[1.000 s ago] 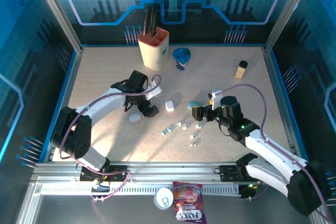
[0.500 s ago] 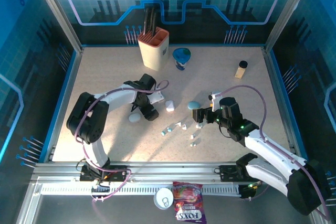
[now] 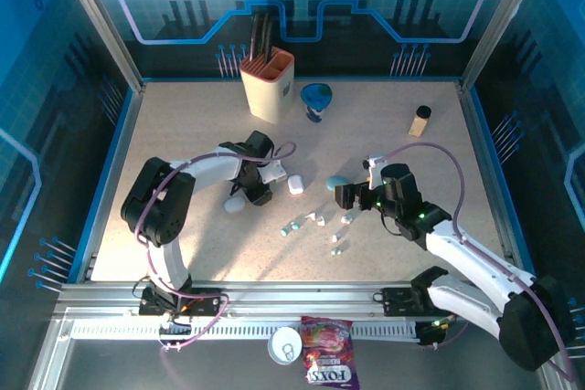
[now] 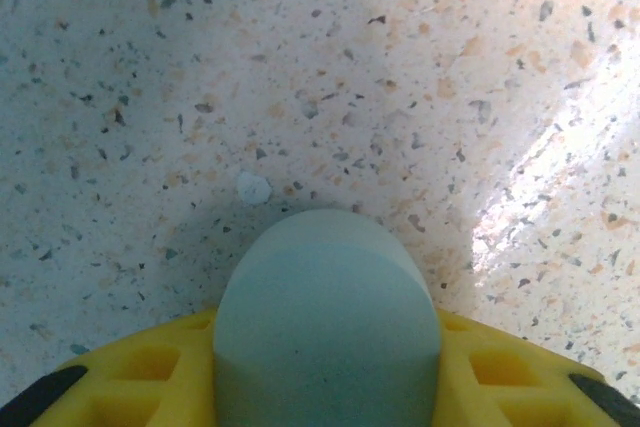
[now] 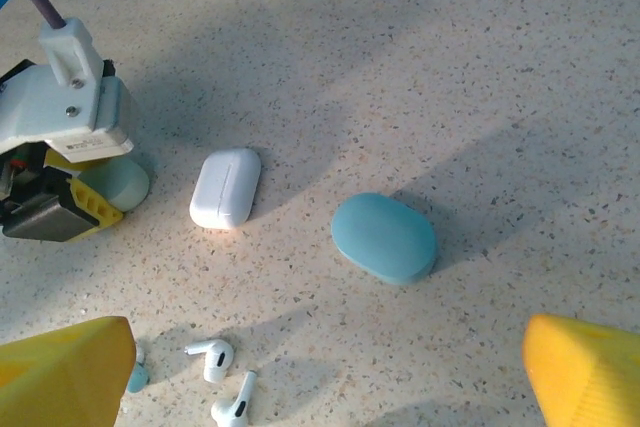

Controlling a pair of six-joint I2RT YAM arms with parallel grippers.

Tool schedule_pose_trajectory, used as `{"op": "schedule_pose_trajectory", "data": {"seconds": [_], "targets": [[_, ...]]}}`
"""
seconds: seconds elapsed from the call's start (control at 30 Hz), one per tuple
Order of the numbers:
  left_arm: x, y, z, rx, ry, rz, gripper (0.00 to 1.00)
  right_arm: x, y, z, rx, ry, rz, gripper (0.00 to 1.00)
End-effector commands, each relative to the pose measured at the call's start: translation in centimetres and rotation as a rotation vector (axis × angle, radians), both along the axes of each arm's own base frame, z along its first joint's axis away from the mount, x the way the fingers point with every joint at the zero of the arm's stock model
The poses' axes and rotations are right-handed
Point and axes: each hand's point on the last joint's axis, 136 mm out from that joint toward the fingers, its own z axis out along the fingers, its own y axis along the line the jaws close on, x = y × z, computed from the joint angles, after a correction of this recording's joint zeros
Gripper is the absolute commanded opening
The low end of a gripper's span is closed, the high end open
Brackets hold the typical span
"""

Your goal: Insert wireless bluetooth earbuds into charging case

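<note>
The left gripper (image 3: 245, 195), left of the white case (image 3: 295, 184), has its fingers (image 4: 150, 377) closed against a pale green case (image 4: 328, 327). Right of the white case, the right gripper (image 3: 342, 196) gapes wide and holds nothing. The earbuds (image 3: 306, 220) lie scattered nearer the arms than the white case.

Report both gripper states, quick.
Left gripper: closed on the pale case.
Right gripper: open, holding nothing.

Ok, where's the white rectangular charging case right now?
The white rectangular charging case lies mid-table in the top view, between the left gripper and the teal pebble-shaped case.
</note>
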Motion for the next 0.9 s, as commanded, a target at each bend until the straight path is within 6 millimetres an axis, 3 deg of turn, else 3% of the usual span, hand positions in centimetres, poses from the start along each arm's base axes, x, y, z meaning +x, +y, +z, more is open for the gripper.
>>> {"op": "schedule_pose_trajectory", "data": {"seconds": [0.0,0.1,0.23,0.33,0.47,0.7,0.87], "targets": [[-0.1,-0.5,2.0,-0.017,-0.056,-0.023,0.4,0.0,0.1,0.8,0.047,0.061,-0.033,1.0],[0.7,-1.2,4.4,-0.065,-0.166,-0.029,0.39,0.0,0.1,1.9,0.163,0.107,-0.078,1.0],[1.0,-2.7,7.8,-0.182,-0.265,-0.049,0.39,-1.0,0.9,3.6,0.334,0.084,0.044,1.0],[0.5,-4.2,10.3,-0.272,-0.335,-0.098,0.39,-1.1,0.6,4.3,0.495,0.145,0.012,1.0],[-0.7,-6.7,13.4,-0.397,-0.481,-0.22,0.37,-1.3,1.8,6.4,0.68,0.179,0.072,0.98],[-3.9,-10.3,15.9,-0.482,-0.56,-0.399,0.35,-2.0,4.5,7.7,0.692,0.239,0.174,0.95],[-5.6,-11.8,16.8,-0.495,-0.582,-0.496,0.35,-2.7,7.0,7.3,0.669,0.294,0.248,0.8]]}}
